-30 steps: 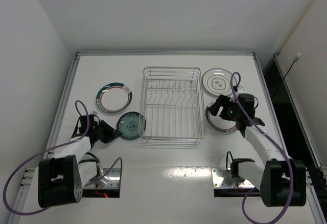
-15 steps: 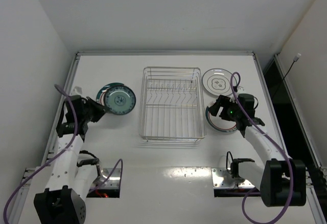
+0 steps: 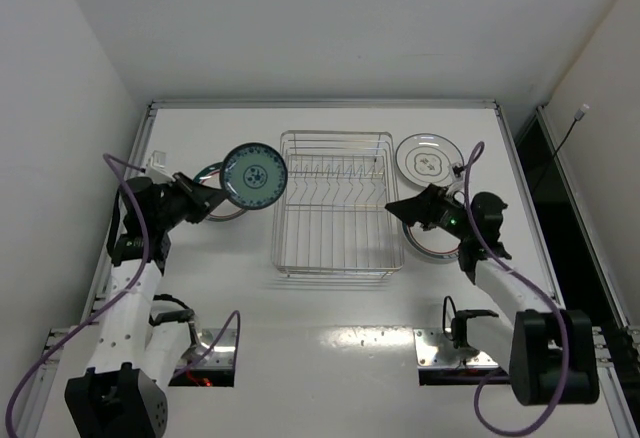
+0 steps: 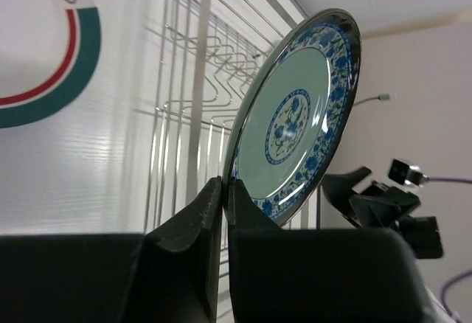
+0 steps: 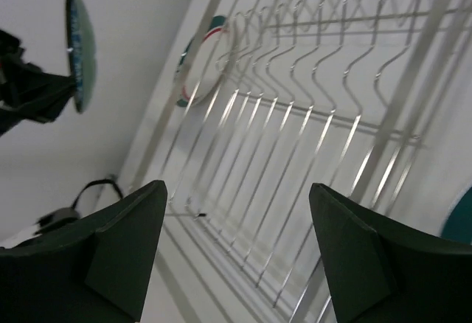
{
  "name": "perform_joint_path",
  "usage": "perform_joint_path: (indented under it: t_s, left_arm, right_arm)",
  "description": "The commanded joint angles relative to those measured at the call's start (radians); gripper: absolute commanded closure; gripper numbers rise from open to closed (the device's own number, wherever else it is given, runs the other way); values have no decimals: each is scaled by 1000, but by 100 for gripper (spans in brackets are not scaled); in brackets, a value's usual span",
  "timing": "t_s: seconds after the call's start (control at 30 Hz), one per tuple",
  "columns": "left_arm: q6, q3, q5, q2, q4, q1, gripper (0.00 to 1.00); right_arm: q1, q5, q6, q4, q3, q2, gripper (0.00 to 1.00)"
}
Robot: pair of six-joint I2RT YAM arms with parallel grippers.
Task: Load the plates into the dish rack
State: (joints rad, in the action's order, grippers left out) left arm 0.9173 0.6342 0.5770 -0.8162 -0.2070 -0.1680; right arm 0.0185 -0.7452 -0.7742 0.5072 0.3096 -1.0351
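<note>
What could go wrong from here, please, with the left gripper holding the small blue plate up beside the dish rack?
1. The left gripper pinches the blue plate only at its rim, most of it sticking out; it might pivot or slip free.
2. The plate hangs by the left wall of the dish rack; lowered carelessly, it could strike the wire or miss the tines.
3. The right gripper, open, hovers at the rack's right side; both arms might crowd each other there.
</note>
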Motion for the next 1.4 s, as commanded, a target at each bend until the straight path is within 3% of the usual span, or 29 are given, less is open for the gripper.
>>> perform_joint_path:
  t_s: [0.0,0.03,0.1,0.13,0.4,0.53,0.63,1.1,1.17,1.27,1.3,1.37]
  left_arm:
    - [37,15,124,3,145,12,100]
    - [37,24,124,3,146,22,100]
    - [12,35,124,3,136,42,100]
    - [-3,48,124,3,121,60,100]
    - [2,30,-3,-58,155,241,100]
    - [38,19,-54,-96,213,338,100]
    - [38,45,-83,-116,222,418,100]
    - [112,68,-180,-196,322,626,100]
    - [121,68,-190,-208,336,656,100]
    - [121,78,-215,-230,345,690,100]
    - [121,78,-215,-230,345,700,100]
    - [111,102,-226,-241,319,700,99]
  right_arm:
    - [-25,-166,-409,701,-85,-89,23]
    - [-50,-149,-548,794,-133,-126,21]
    - [-83,-120,-640,946,-150,-149,21]
    - [-97,-120,-640,936,-150,-149,21]
    - [-270,-31,-341,345,84,13,25]
    - [-350,0,-164,112,198,11,25]
    - [-383,20,-122,35,233,-28,25]
    - [-423,43,-80,-10,275,-137,27]
    - [-423,43,-80,8,275,-158,32]
    - [-423,43,-80,8,275,-158,64]
    - [-423,53,-80,-1,284,-158,88]
    - [-423,64,-80,-41,315,-158,100]
